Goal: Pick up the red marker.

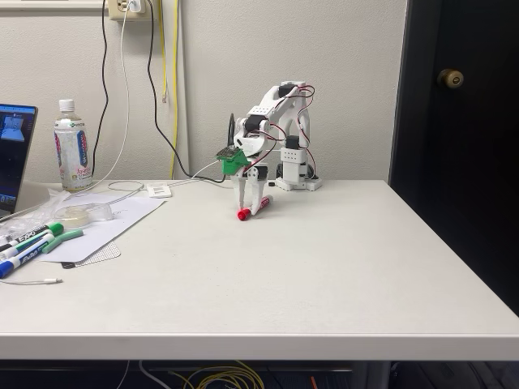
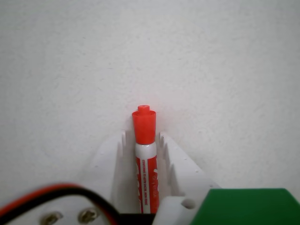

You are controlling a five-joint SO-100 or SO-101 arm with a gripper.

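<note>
The red marker (image 1: 244, 214) lies in the middle of the white table (image 1: 324, 267), just in front of the arm's base, red cap pointing toward the camera. My gripper (image 1: 250, 205) reaches down over it. In the wrist view the red marker (image 2: 146, 154) runs lengthwise between the two white fingers (image 2: 176, 161). They stand beside its white barrel on both sides, and the cap sticks out past the tips. My gripper (image 2: 143, 135) is open around the marker, which rests low against the tabletop.
Green- and blue-capped markers (image 1: 32, 241) lie on papers at the table's left edge. A plastic bottle (image 1: 73, 146) and a laptop (image 1: 16, 154) stand behind them. The arm's base (image 1: 296, 174) sits by the back wall. A loose cable (image 1: 36, 282) lies near the front left.
</note>
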